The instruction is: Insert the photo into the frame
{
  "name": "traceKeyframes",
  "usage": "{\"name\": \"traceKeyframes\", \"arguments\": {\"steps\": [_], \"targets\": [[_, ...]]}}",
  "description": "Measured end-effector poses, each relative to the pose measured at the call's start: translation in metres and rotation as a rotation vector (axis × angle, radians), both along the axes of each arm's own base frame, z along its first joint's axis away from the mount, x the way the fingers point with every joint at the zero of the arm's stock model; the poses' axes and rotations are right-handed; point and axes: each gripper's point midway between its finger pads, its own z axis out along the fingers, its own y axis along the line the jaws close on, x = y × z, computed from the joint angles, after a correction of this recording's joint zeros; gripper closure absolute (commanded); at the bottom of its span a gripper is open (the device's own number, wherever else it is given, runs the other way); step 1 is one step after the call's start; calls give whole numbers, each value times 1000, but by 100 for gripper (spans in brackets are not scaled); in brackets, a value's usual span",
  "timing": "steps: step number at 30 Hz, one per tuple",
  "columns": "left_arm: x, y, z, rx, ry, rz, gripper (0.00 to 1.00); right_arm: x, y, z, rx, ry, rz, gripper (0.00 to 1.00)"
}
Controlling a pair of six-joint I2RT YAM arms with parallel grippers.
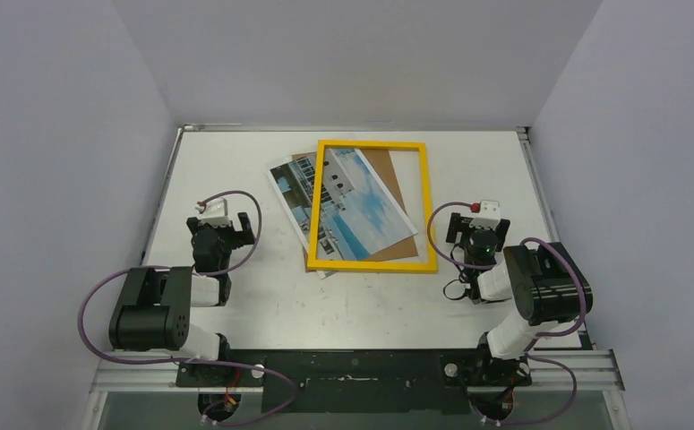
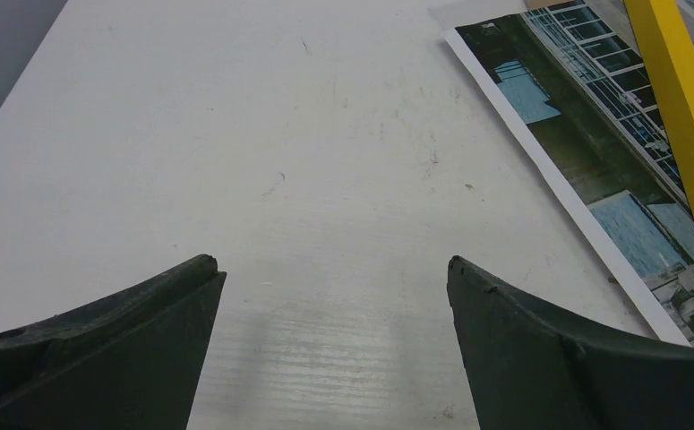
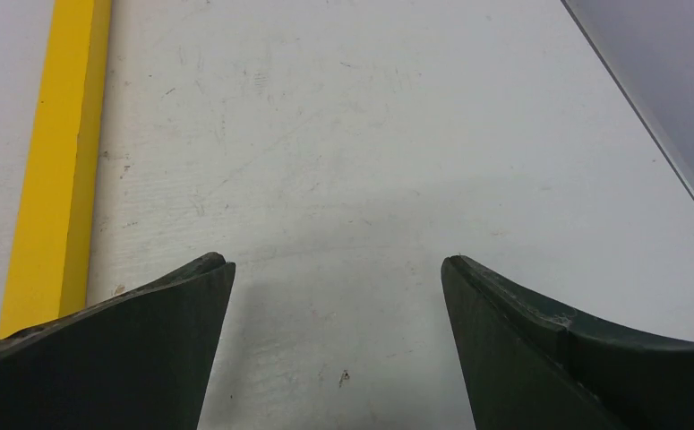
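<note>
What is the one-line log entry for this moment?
photo: askew under frame, on brown panel | left gripper: open, empty | right gripper: open, empty | insertion: not done

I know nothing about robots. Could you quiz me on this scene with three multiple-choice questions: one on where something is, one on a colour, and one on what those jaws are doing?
1. Where does the frame lie?
A. Over the photo and a brown panel
B. Beside the left arm, away from the photo
C. Propped against the back wall

2. What colour is the frame's front?
A. Red
B. Yellow
C. Black

3. How do the two arms' jaws stand?
A. Left shut on the photo
B. Right shut on the frame
C. Both open, holding nothing

Answers:
1 A: the frame's bars cross the photo, which sticks out past the left bar.
2 B: it is bright yellow in all three views.
3 C: each wrist view shows only bare table between spread jaws.
</note>
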Motion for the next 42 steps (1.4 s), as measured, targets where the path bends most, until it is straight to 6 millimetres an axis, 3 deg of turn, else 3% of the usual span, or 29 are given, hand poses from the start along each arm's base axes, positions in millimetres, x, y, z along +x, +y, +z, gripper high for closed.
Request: {"name": "traceKeyframes", "arguments": {"steps": [11, 17, 20, 22, 25, 27, 29, 34, 38, 41, 42], "targets": [[0, 0, 0, 0, 0, 0, 4, -1, -14, 10, 14, -9, -97, 10], [10, 3, 4, -18, 53, 10, 4, 9, -14, 59, 33, -98, -148, 10], [38, 16, 38, -39, 50, 34, 4, 21, -2, 88, 97, -118, -143, 10], [56, 29, 75, -61, 18, 44, 4, 40, 12, 112, 132, -110, -106, 10], [67, 45, 113, -99, -5, 53, 4, 68, 40, 158, 215, -135, -24, 10], [71, 52, 130, -131, 5, 52, 4, 75, 59, 182, 300, -179, 42, 10], [72, 53, 139, -163, 34, 42, 4, 74, 71, 191, 375, -199, 83, 10], [67, 38, 133, -213, 160, -17, 4, 76, 105, 196, 442, -129, 175, 10], [58, 34, 109, -241, 298, -28, 4, 96, 168, 230, 360, -57, 239, 10], [52, 32, 97, -248, 386, -34, 4, 85, 208, 246, 377, -57, 279, 10], [51, 31, 95, -249, 404, -38, 4, 80, 213, 246, 415, -48, 283, 10]]}}
